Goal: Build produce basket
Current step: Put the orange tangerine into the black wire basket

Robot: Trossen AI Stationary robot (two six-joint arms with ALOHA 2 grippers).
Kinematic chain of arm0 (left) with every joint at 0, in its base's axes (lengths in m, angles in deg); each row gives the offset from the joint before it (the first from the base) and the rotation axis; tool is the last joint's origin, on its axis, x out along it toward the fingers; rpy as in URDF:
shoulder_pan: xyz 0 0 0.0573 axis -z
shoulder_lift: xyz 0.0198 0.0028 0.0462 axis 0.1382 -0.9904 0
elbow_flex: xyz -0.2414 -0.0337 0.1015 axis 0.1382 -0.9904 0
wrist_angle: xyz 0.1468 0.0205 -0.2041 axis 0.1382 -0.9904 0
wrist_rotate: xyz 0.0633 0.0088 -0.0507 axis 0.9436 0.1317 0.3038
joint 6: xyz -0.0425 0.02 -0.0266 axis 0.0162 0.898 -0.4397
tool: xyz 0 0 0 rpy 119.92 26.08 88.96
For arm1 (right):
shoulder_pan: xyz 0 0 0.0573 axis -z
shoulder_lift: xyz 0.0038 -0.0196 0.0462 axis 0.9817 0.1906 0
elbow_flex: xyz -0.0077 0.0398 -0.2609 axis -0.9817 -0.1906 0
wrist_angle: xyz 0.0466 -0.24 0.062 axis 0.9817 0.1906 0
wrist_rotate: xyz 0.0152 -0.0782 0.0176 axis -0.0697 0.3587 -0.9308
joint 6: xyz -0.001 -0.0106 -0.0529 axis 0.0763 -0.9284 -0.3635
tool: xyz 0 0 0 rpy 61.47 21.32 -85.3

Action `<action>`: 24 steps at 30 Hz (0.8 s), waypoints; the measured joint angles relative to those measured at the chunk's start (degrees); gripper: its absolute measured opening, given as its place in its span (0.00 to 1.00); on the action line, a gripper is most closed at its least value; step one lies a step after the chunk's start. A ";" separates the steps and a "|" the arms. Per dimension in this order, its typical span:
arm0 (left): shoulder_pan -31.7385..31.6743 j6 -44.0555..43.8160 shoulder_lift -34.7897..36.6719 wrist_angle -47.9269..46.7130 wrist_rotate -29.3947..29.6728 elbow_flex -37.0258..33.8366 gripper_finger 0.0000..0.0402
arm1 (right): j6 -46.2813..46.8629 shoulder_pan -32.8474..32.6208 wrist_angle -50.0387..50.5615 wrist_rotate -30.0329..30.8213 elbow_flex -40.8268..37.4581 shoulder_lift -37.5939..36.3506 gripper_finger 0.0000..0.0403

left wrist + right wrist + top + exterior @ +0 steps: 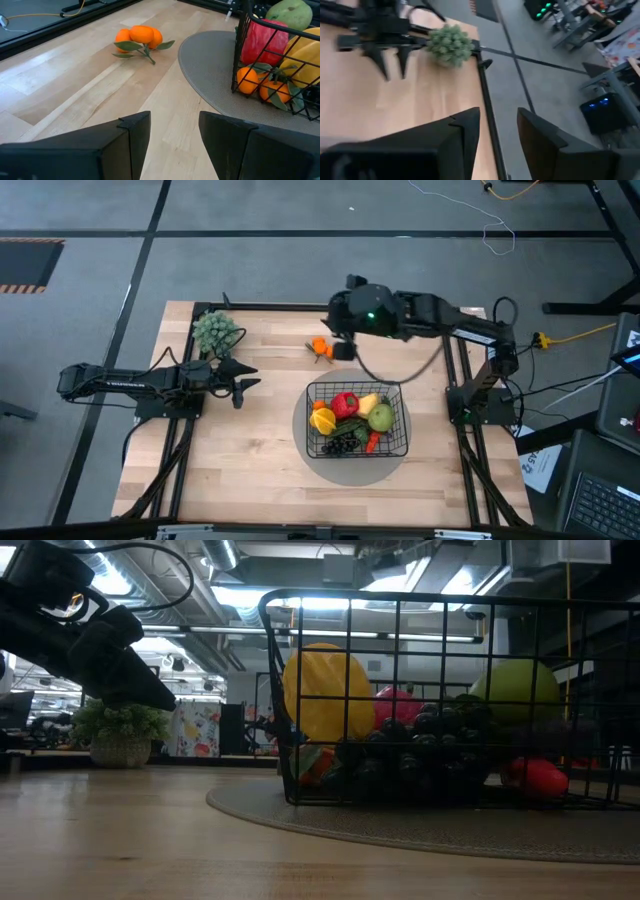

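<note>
On the pale wooden table (250,450), a small leafy orange cluster (321,348) lies behind the black wire-mesh basket (358,420), just beside the right gripper (343,350). Light, rigid plastic is judged; the fruit body should be pinched. Both grippers' fingers are spread, the left gripper (243,377) waiting apart.

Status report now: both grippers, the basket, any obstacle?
Left gripper open, empty. Right gripper open, empty. Basket loaded; orange cluster outside it. No obstacle seen.

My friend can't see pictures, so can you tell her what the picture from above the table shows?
A black wire basket full of toy fruit and vegetables sits on a grey round mat on a wooden table. One orange cluster lies outside it, next to the right claw. The left claw, open and empty, hangs near a small green plant.
</note>
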 joint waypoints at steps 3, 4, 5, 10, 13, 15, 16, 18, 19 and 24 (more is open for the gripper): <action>0.00 0.02 0.00 0.00 0.00 -0.02 0.39 | -0.32 2.39 -9.24 -0.06 -6.85 0.02 0.32; 0.01 0.02 -0.01 0.00 0.02 -0.02 0.39 | -0.38 3.15 -12.52 -0.06 -9.39 0.02 0.32; 0.01 0.02 -0.01 0.00 0.12 -0.02 0.39 | -0.43 3.86 -15.37 -0.05 -12.04 0.02 0.32; 0.02 0.02 -0.02 0.02 1.16 -0.02 0.39 | 1.37 7.02 -24.19 -3.87 -23.90 0.11 0.32; 0.02 0.02 0.00 0.04 1.39 -0.02 0.39 | 6.86 8.82 -25.76 -11.91 -29.05 0.11 0.32; 0.01 0.02 -0.01 0.04 1.42 -0.02 0.39 | 9.09 9.79 -27.58 -17.40 -32.24 0.21 0.32; 0.00 0.02 0.00 0.04 1.43 -0.02 0.39 | 10.03 10.18 -28.77 -19.72 -33.77 0.36 0.32; 0.02 0.02 0.00 0.04 1.47 -0.02 0.39 | 10.28 10.75 -31.28 -23.80 -36.43 1.27 0.32; 0.00 0.02 -0.02 0.04 1.51 -0.02 0.39 | 10.29 10.92 -33.27 -25.65 -37.65 1.99 0.32; 0.00 -0.02 0.00 0.04 1.57 -0.02 0.39 | 11.78 11.00 -39.96 -29.61 -39.00 8.03 0.32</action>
